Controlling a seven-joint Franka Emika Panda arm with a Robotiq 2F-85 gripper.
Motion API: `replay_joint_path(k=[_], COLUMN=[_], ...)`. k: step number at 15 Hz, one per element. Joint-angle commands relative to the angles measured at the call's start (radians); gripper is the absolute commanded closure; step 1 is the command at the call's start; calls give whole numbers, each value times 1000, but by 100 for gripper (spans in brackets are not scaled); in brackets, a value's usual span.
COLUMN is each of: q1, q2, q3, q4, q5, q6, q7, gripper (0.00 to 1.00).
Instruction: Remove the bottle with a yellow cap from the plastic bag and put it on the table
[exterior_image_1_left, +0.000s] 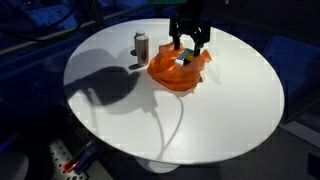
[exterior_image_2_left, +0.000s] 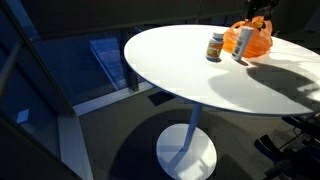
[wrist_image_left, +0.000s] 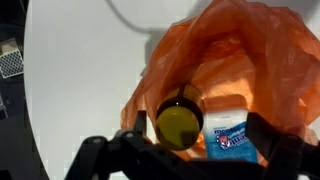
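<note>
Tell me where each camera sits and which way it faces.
Exterior view: high, angled down at the white table; the gripper hangs over the orange bag.
Exterior view: low, off to the side, looking across the table; the gripper barely shows above the bag.
Wrist view: straight down into the bag; open fingers flank the yellow-capped bottle.
Shared: both exterior views show the bag and a small bottle beside it.

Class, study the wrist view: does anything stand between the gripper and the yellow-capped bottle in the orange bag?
Nothing visible covers it. The bag gapes open and the yellow-capped bottle is exposed below the open gripper; a blue-and-white packet lies beside it.
</note>
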Motion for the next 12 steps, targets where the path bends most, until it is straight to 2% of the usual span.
replay_joint_path(k=[1,12], q1=[-14,-20], q2=[26,70], q3=[-3,-8], q4=[40,71], q5=[-15,-16], q6=[-9,2], q7=[-11,-1], gripper=[0,0])
